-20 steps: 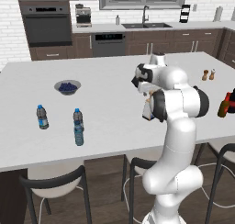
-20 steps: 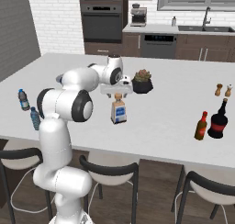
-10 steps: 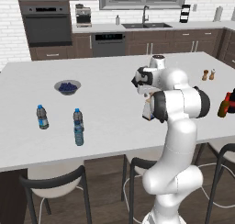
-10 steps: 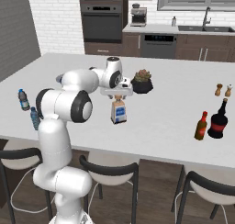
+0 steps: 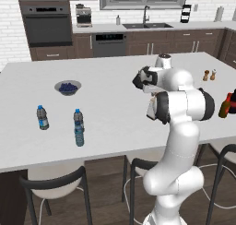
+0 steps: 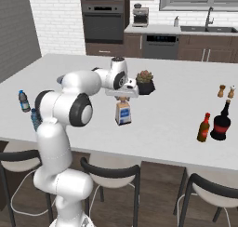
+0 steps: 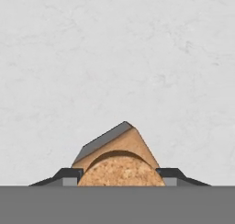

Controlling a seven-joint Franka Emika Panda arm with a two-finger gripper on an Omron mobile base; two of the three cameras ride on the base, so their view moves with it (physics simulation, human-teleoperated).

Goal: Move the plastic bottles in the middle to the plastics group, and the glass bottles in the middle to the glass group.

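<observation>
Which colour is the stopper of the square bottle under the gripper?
Tan, like cork. The stopper of the square bottle shows best in the hand view.

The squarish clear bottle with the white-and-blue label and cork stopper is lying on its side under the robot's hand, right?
Not quite: the squarish clear bottle with the white-and-blue label stands upright on the white counter, not on its side, as the right base view shows. It is indeed under the hand: the gripper sits over its tan cork stopper, a dark fingertip at each side, seen in the hand view.
</observation>
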